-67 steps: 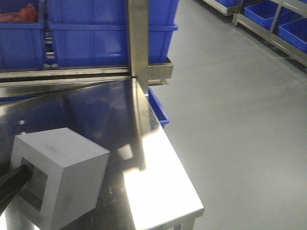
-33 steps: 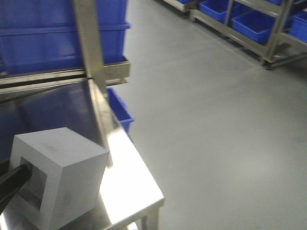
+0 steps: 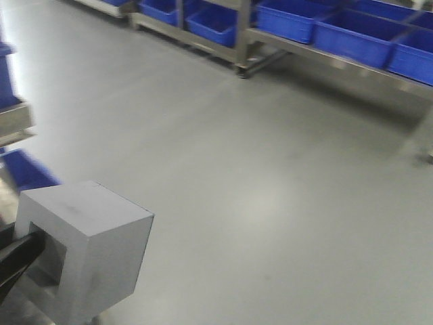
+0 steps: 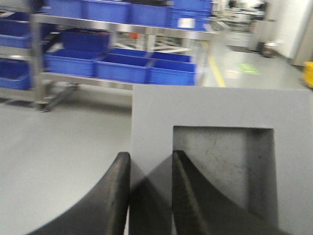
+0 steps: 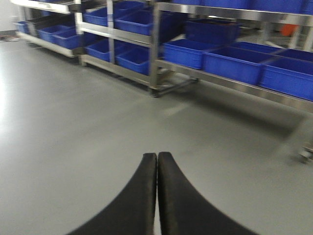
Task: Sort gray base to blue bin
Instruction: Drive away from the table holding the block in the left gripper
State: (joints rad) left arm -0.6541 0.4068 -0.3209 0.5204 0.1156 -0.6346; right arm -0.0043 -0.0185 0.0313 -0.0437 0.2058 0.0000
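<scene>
The gray base (image 3: 95, 250) is a matte gray cube with a square recess, held above the floor at the lower left of the front view. My left gripper (image 4: 150, 155) is shut on its wall, with one finger outside and one inside the recess (image 4: 222, 166). The base fills the lower right of the left wrist view (image 4: 215, 107). My right gripper (image 5: 157, 154) is shut and empty, pointing over bare floor. Several blue bins (image 3: 352, 34) stand on steel racks far ahead; I cannot tell which one is the task's blue bin.
Grey floor (image 3: 257, 176) fills most of the front view. A blurred blue bin (image 3: 27, 170) and a steel table corner (image 3: 13, 122) sit at the left edge. Racks of blue bins (image 5: 215, 58) line the far side.
The front view has swung right: the steel table and stacked blue crates slid out to the left, and floor and racks came in. The gray base stays in my left gripper.
</scene>
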